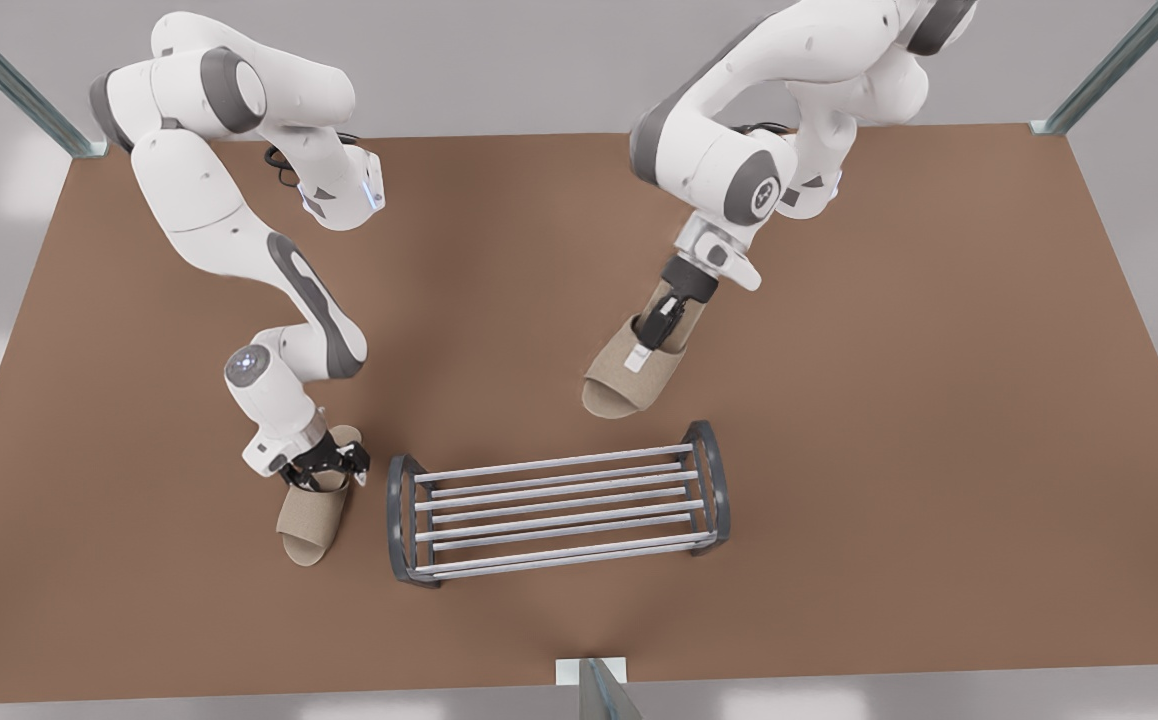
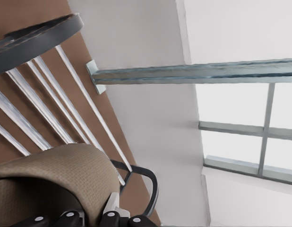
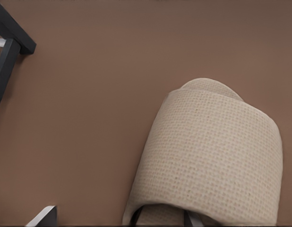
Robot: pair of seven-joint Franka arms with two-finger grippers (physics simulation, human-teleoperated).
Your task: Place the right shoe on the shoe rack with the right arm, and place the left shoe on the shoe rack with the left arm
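Only the left slipper was gripped, neither racked yet, so I'd call it the carry-to-rack step. The left gripper [image 1: 657, 338] was on the front view's right, clamped on the upper of the left shoe [image 1: 619, 380]. That shoe sat tilted just on the far side of the shoe rack [image 1: 554, 500], toe toward it. The right gripper [image 1: 324, 472] was on the front view's left, open at the heel-side edge of the upper of the right shoe [image 1: 311, 525]. That shoe was just beside the rack's left arched end, apart from it. It was still on the table [image 1: 939, 400]. Next, by my read: grip the right shoe, lift each shoe clear of the end frames, bring it over the bars and set it down flat, keeping the two arms apart over the narrow rack. The left wrist view added that the shoe's toe [image 2: 51, 184] was already up at the rack's bars [image 2: 47, 90]. The right wrist view showed bare table between shoe [image 3: 212, 161] and rack frame [image 3: 6, 56].
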